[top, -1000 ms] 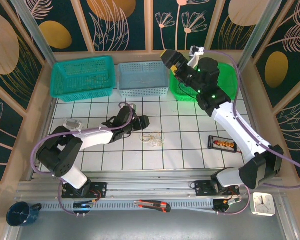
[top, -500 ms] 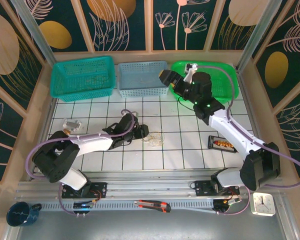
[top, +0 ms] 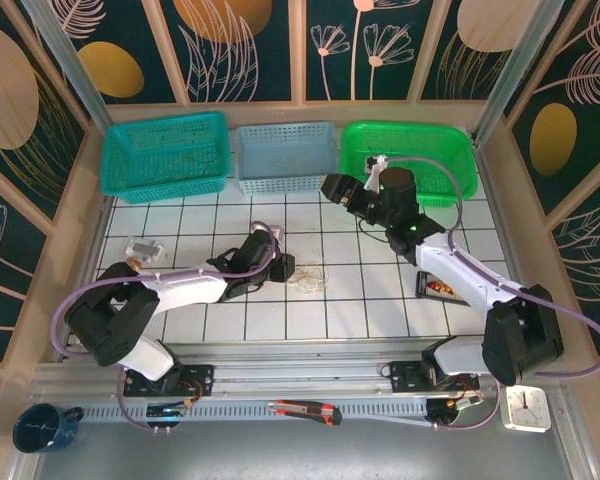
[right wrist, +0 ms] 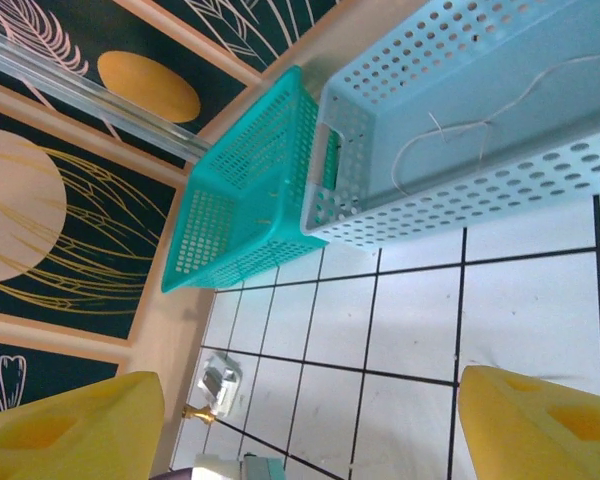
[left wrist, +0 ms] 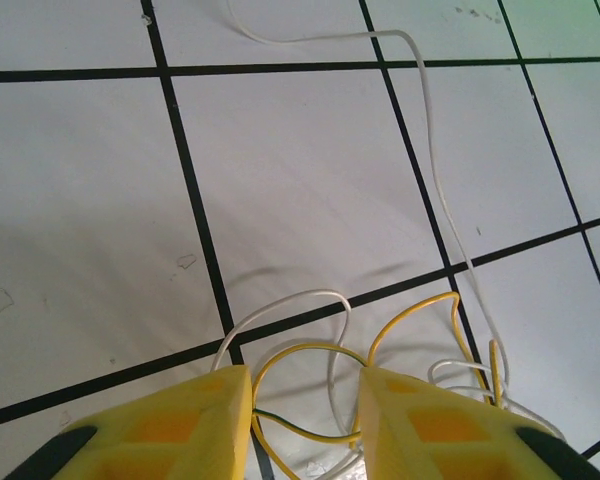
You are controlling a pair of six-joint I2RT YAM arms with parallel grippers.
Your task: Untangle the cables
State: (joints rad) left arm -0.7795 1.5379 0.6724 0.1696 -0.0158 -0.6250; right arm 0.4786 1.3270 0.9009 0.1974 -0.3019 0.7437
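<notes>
Two grippers. Left gripper (left wrist: 305, 398): jaws apart, straddling loops of the cables (top: 308, 281) on the tiled surface (top: 380, 300). Right gripper (right wrist: 310, 412): well apart from the cables, jaws wide apart, empty.

I see the table (top: 380, 300) as white tile ruled with a black grid. The three perforated baskets differ in colour: the teal basket (top: 165, 182), the pale blue basket (top: 286, 184) and the bright green basket (top: 405, 127). The cables (top: 308, 283) are thin strands, with a yellow strand (left wrist: 298, 346) and a white strand (left wrist: 427, 150). The left gripper (left wrist: 302, 400) and the right gripper (right wrist: 310, 410) both have yellow fingers (left wrist: 170, 425). The wall panels (top: 250, 50) are dark teal with gold and cream leaves and flowers. The mug (top: 40, 428) is dark blue and the utility knife (top: 305, 410) is red and black.
</notes>
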